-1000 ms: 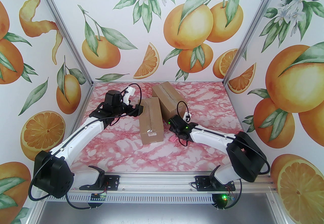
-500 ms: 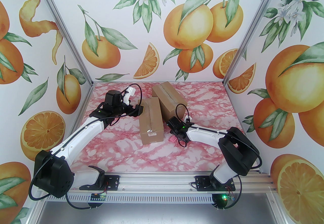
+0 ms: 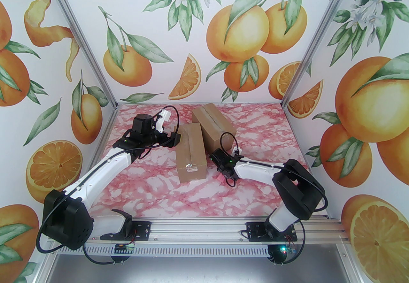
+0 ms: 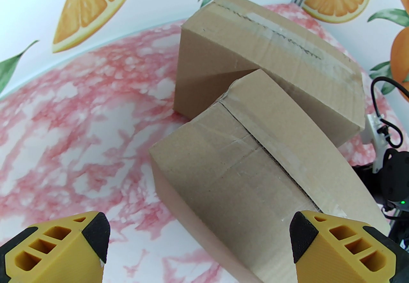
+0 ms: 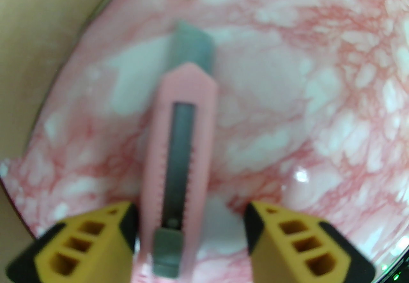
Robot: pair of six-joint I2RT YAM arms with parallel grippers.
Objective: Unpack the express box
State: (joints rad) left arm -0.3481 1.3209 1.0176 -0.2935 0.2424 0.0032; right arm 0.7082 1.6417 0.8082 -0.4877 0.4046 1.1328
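Our right tool [image 5: 191, 211] is open around the pink knife [image 5: 180, 154], touching one side, so we could knock it crooked; our left tool [image 4: 199, 230] is open too.

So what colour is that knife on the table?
Pink. The knife shows best in the right wrist view.

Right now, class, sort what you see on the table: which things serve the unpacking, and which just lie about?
Job: near cardboard box; pink utility knife, flat on the table inside the open right tool; left tool, open beside that box.
Lying about: far cardboard box, not being worked.
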